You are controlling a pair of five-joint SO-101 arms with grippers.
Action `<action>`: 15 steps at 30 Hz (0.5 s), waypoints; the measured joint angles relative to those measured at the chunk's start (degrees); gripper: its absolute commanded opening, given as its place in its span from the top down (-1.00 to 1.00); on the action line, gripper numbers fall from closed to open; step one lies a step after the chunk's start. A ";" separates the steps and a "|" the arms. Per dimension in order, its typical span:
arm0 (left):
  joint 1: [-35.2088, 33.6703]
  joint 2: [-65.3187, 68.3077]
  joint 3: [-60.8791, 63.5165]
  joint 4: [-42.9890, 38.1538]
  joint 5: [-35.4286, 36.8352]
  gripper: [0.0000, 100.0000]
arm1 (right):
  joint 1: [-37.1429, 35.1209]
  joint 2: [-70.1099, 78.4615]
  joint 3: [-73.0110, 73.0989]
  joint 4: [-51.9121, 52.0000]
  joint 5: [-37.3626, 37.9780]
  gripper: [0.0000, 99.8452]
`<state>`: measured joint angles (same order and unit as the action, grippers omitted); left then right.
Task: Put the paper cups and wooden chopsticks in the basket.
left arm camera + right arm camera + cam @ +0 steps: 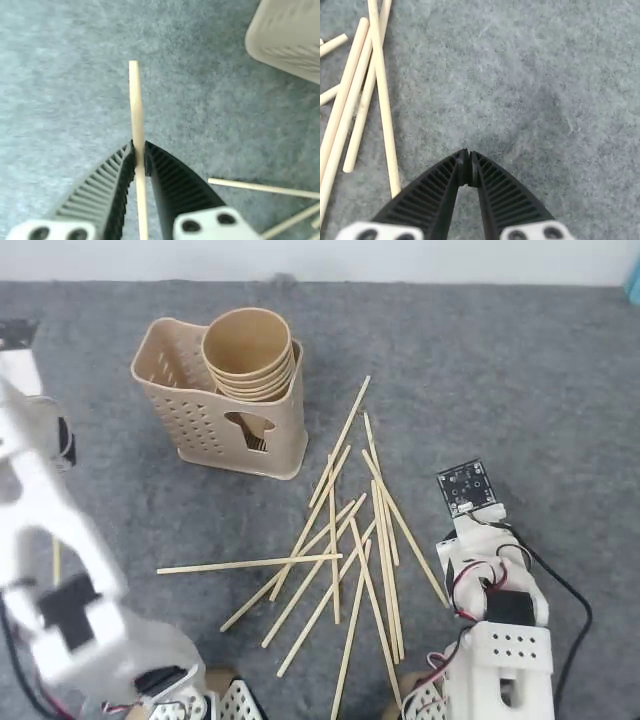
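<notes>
The left arm (60, 570) looms nearest, at the table's left edge. Its left gripper (139, 148) is clenched on a single wooden chopstick (135, 100), which runs straight out between the ribbed jaws and past their tips, above the grey carpet (60, 75). Further right, apart from that gripper, the basket (200, 430) stands upright with a stack of paper cups (250, 350) nested in its right end. The loose chopsticks (335, 540) lie crisscrossed on the carpet between the basket and the right arm (495, 610). The right gripper (469, 156) is pinched together on nothing, tips touching, with some loose chopsticks lying near it.
</notes>
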<state>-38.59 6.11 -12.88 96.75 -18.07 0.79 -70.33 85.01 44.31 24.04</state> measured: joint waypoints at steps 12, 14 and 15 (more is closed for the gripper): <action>2.11 -33.32 11.52 -27.69 17.67 0.97 | 0.00 0.00 0.00 0.00 0.00 0.98; 3.69 -34.02 12.04 -33.05 23.12 0.97 | 0.00 0.00 0.00 0.00 0.00 0.98; 4.48 -34.02 12.31 -35.87 25.85 0.97 | 0.00 0.00 0.00 0.00 0.00 0.98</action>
<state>-34.11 -27.91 -0.57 60.88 7.78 0.79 -70.33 85.01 44.31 24.04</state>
